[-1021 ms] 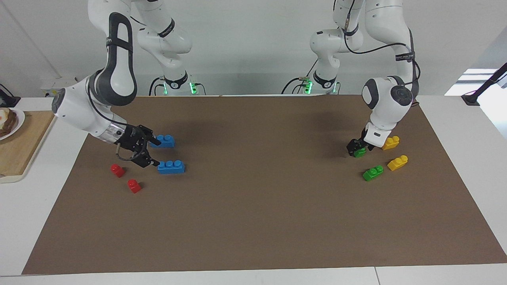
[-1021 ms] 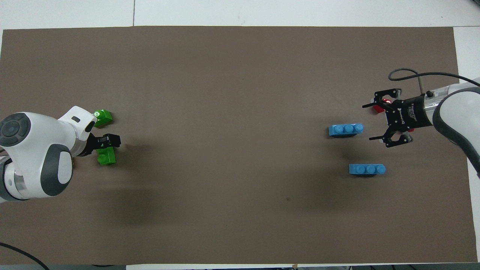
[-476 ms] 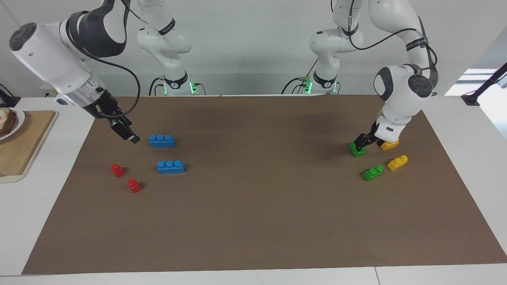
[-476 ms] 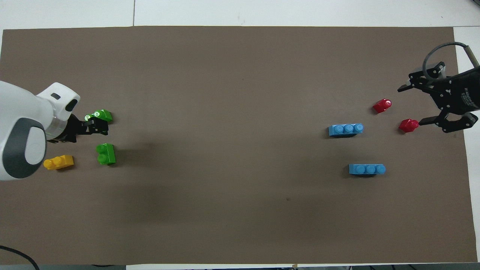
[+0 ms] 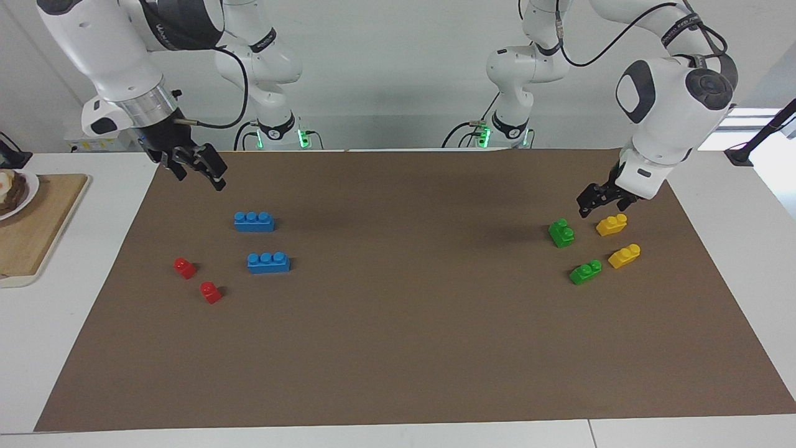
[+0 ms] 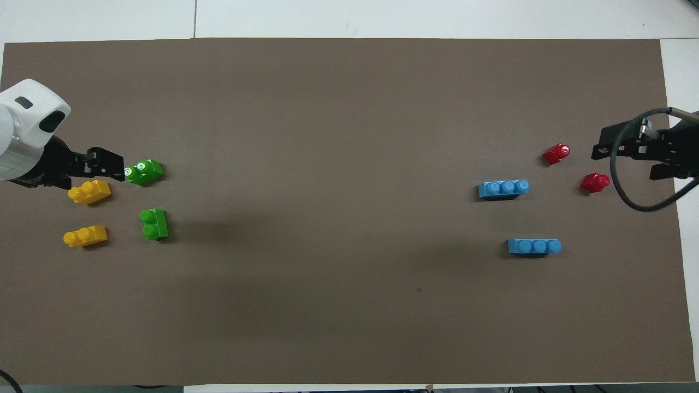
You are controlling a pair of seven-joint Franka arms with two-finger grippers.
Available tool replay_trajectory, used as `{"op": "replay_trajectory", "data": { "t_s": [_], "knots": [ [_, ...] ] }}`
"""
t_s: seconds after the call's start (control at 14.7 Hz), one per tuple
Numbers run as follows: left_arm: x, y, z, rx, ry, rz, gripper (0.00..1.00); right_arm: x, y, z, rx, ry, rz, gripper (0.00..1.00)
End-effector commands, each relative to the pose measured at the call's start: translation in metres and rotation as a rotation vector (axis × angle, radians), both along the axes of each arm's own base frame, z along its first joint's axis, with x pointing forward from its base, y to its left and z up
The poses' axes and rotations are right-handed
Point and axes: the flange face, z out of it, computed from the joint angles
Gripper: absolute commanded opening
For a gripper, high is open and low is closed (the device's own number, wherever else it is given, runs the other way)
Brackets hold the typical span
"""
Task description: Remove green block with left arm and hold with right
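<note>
Two green blocks lie on the brown mat (image 5: 398,348) toward the left arm's end: one nearer the robots (image 5: 561,233) (image 6: 154,224) and one farther (image 5: 585,272) (image 6: 144,171). My left gripper (image 5: 591,205) (image 6: 109,165) is open and empty. It is raised over the mat just above the nearer green block and touches no block. My right gripper (image 5: 199,171) (image 6: 628,161) is open and empty. It is raised over the mat's edge at the right arm's end.
Two yellow two-stud bricks (image 5: 612,224) (image 5: 624,256) lie beside the green blocks. Two blue three-stud bricks (image 5: 254,221) (image 5: 268,262) and two small red bricks (image 5: 184,267) (image 5: 211,292) lie toward the right arm's end. A wooden board (image 5: 31,230) with a plate sits off the mat.
The left gripper rose away from the nearer green block, which stays on the mat. The right gripper lifted from beside the blue bricks and drew back.
</note>
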Motion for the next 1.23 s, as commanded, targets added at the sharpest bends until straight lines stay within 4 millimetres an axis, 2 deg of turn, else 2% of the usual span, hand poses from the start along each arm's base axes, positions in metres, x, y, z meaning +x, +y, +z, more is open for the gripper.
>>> {"op": "replay_trajectory", "data": {
  "t_s": [0.0,0.14,0.41,0.61,0.68,0.82,0.95,1.16],
  "knots": [
    [0.002,-0.001,0.044,0.015,0.005,-0.032,1.0,-0.007,-0.001,0.008,-0.028,-0.002,0.141,1.0],
    [0.001,0.001,0.059,0.015,0.0,-0.03,1.0,-0.008,0.006,0.009,-0.039,0.001,0.161,1.0],
    [-0.001,-0.011,0.062,0.019,0.006,-0.051,1.0,-0.01,0.003,0.012,-0.059,0.009,0.196,1.0],
    [-0.005,-0.015,0.079,0.018,0.009,-0.058,1.0,-0.011,0.005,0.014,-0.059,0.006,0.201,1.0],
    [-0.015,-0.015,0.093,0.013,-0.012,-0.056,1.0,-0.011,0.008,0.014,-0.06,0.006,0.205,1.0],
    [-0.027,-0.015,0.091,0.013,-0.004,-0.056,1.0,-0.011,0.009,0.015,-0.06,0.004,0.208,1.0],
    [-0.028,-0.015,0.089,0.014,0.0,-0.056,1.0,-0.011,0.024,0.016,-0.06,0.006,0.238,1.0],
    [-0.026,-0.013,0.089,0.011,-0.024,-0.053,1.0,-0.011,0.017,0.015,-0.065,0.01,0.229,1.0]
  ]
}}
